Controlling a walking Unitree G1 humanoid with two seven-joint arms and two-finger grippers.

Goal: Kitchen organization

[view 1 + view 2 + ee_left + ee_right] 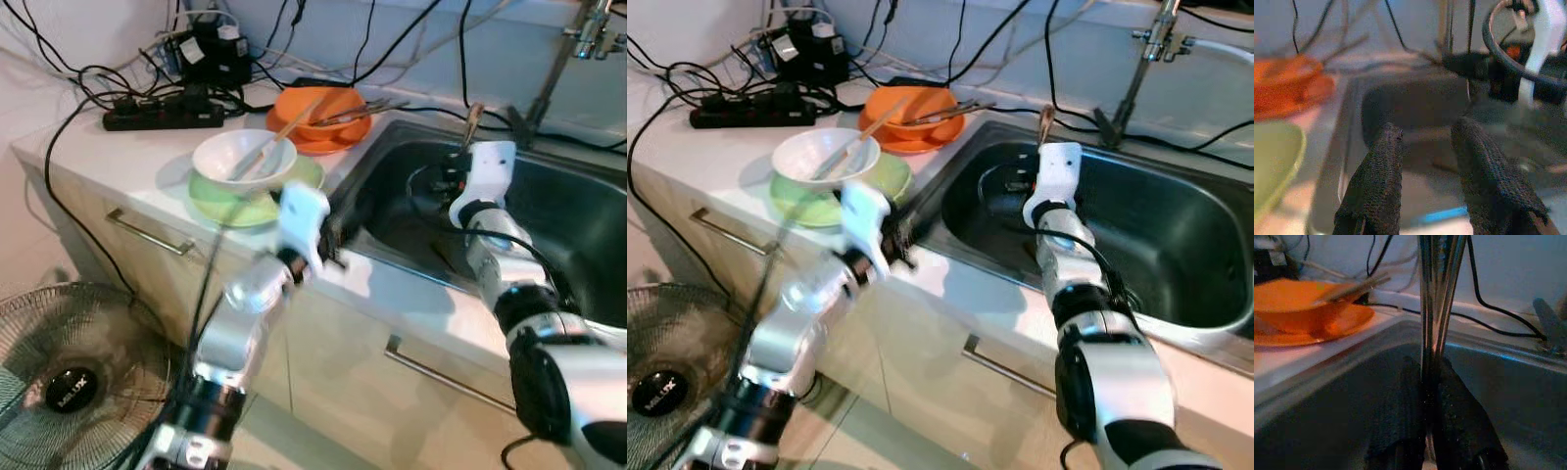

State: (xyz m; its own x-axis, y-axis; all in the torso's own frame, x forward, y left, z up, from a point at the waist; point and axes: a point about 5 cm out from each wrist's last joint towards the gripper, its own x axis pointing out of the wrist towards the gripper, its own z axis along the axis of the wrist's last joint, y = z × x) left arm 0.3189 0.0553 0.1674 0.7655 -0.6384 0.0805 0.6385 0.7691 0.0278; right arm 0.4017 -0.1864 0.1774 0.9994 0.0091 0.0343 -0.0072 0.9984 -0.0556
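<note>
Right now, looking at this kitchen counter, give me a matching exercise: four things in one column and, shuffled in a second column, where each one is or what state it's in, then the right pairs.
Things:
1. white bowl
2. orange bowl
3. right gripper
4. left gripper

Places or states:
A. open, at the near edge of the sink
B. on the green plate, chopsticks inside
C. shut on metal utensils, over the sink
D. on the orange plate, beside the sink

Pairs: 1-B, 2-D, 3-C, 4-A
</note>
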